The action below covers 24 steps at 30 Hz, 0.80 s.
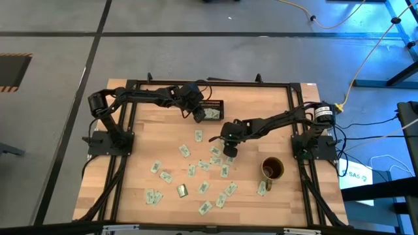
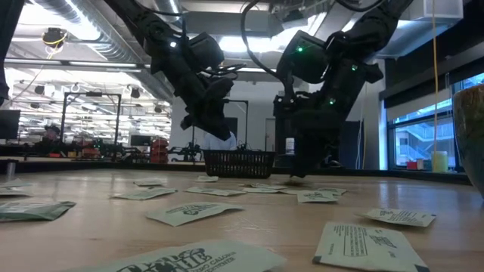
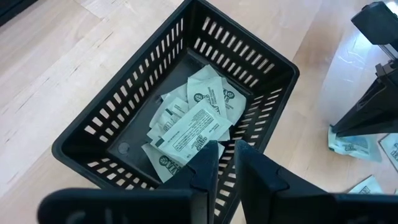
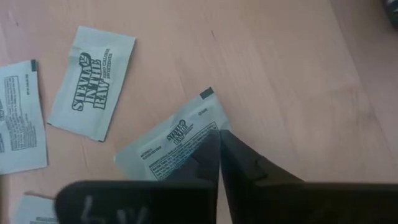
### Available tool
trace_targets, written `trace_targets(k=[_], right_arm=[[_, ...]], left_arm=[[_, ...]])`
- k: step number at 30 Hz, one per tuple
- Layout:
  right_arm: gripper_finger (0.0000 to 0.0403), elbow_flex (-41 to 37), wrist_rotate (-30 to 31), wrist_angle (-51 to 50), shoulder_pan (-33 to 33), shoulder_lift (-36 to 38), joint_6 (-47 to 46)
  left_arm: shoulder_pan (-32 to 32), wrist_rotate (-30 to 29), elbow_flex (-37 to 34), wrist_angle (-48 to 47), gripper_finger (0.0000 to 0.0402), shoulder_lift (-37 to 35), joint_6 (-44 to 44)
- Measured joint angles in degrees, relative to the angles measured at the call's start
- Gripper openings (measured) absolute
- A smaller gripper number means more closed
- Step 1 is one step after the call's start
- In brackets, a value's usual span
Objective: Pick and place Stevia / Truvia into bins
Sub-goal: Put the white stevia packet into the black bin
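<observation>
Two dark fingers (image 4: 211, 155) of the right hand (image 4: 219, 146) pinch one packet (image 4: 171, 146); left hand (image 3: 225, 163) hangs nearly closed over one tray (image 3: 93, 124).

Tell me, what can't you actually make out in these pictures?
- How many packets lie in the bin: left wrist view, they overlap, and the left gripper covers some.
- Small print on the packet under the right gripper: blurred, half covered.
- Mug contents: low view, cut off by the edge.

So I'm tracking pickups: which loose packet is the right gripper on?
The tilted packet pinched at its corner between the right gripper fingertips; the Stevia In The Raw packet beside it lies untouched.
</observation>
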State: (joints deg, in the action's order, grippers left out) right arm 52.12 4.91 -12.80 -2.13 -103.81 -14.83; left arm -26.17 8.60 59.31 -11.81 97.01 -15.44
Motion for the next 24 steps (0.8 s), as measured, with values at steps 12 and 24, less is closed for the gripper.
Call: trace_targets(k=[12, 24], right_arm=[[0.0002, -0.3, -0.3, -1.2, 0.0, 2.1, -1.3], [0.0000, 1.6, -0.1, -3.6, -1.0, 6.5, -1.3]], left_arm=[[0.0, 0.0, 0.0, 0.0, 0.0048, 0.0, -0.3], [0.0, 0.0, 0.0, 0.6, 0.0051, -0.1, -0.3]])
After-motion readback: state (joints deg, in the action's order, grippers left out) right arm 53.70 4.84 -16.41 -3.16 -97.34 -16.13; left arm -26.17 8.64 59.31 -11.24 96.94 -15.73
